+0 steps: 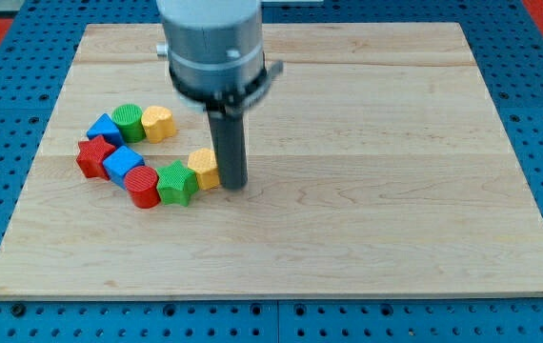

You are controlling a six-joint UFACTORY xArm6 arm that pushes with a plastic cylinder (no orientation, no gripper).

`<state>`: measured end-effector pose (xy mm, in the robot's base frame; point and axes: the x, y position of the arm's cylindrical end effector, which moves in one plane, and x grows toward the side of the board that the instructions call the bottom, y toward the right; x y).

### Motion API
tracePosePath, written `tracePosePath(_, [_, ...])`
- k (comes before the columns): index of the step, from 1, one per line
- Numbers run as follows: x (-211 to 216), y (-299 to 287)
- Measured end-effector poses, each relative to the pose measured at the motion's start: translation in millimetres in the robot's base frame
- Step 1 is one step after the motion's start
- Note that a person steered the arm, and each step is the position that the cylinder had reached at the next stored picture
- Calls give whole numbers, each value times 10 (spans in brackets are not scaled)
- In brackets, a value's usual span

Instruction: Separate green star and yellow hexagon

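Observation:
The green star (176, 183) lies left of the board's middle. The yellow hexagon (203, 168) sits right against its upper right side, touching it. My tip (234, 184) stands at the hexagon's right edge, touching or almost touching it, to the right of the star. The rod hides part of the hexagon's right side.
A curved row of blocks runs to the view's left of the star: a red cylinder (142, 186), a blue cube (122, 163), a red star (94, 157), a blue triangle (104, 129), a green cylinder (128, 123) and a yellow heart-like block (158, 123). The wooden board (367, 191) lies on a blue pegboard.

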<state>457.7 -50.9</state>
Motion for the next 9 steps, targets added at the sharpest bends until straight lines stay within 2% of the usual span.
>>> tracePosePath(1, [-447, -139])
tracePosePath(2, [-270, 368])
tracePosePath(3, [-496, 556])
tracePosePath(4, [-497, 545])
tracePosePath(5, [-583, 825])
tracePosePath(7, [-588, 612])
tracePosePath(9, [-87, 508])
